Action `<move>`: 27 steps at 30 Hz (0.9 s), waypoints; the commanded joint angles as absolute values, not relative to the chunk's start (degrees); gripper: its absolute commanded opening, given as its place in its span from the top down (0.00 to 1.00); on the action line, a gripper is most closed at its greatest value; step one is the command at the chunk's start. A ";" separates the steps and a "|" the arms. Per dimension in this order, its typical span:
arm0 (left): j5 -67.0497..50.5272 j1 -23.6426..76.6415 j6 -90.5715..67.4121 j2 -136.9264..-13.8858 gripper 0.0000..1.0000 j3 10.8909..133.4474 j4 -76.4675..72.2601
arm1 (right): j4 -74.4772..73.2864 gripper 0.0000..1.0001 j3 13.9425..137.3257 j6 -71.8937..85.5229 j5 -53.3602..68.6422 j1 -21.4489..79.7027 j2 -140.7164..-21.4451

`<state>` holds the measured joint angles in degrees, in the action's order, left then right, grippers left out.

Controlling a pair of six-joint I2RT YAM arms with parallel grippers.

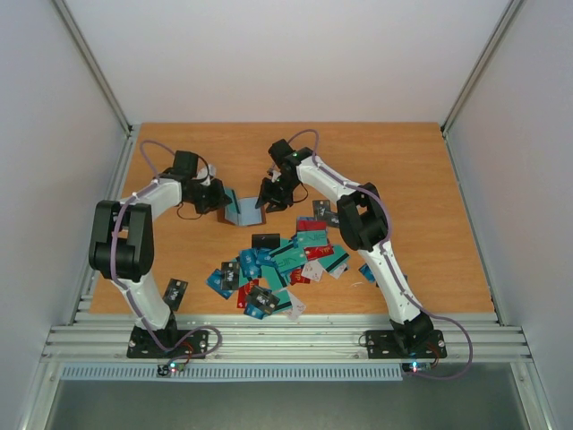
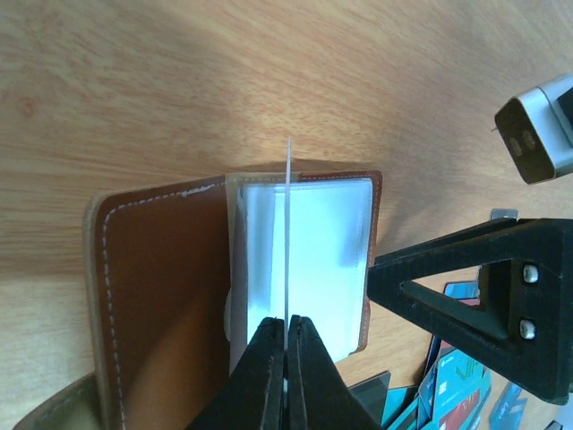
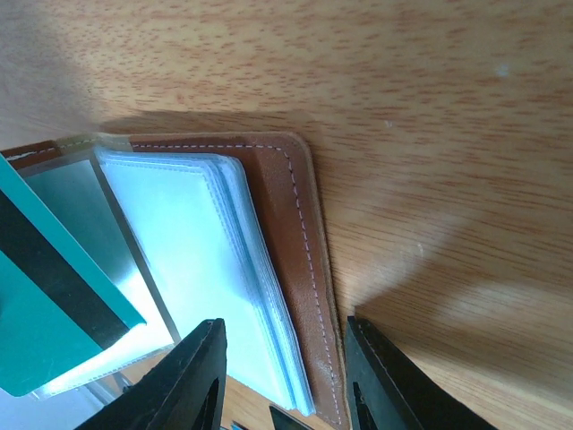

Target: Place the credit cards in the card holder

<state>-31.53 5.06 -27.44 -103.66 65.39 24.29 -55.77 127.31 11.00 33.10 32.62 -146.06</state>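
Loose credit cards (image 1: pixel 277 264) lie heaped on the table (image 1: pixel 412 179), just nearer than the card holder (image 1: pixel 242 213). The holder lies open, brown cover down. Left gripper (image 2: pixel 286 327) is pinched on a teal card (image 2: pixel 289 224), standing it upright. Right gripper (image 3: pixel 285 327), at the holder's right side, has jaws apart and grips nothing. Teal card (image 3: pixel 49 296) sits at a sleeve; depth unclear. Best practice: hold the sleeve taut and slide the card flat, no twisting.

Robotics lab test cell: orange-brown wooden tabletop (image 1: pixel 421 179); plain white panel walls (image 1: pixel 269 54) behind and beside it; grooved silver aluminium rails (image 1: pixel 286 336) along its near edge, two black-and-white robot arms (image 1: pixel 121 242) bolted there.
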 commanded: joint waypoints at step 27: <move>-34.07 4.75 -26.25 -104.94 0.99 54.12 3.50 | -62.47 0.62 127.18 10.15 29.84 33.26 -149.64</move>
<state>-32.75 4.73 -25.43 -103.66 55.66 7.97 -57.36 127.48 10.39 33.17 32.84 -146.08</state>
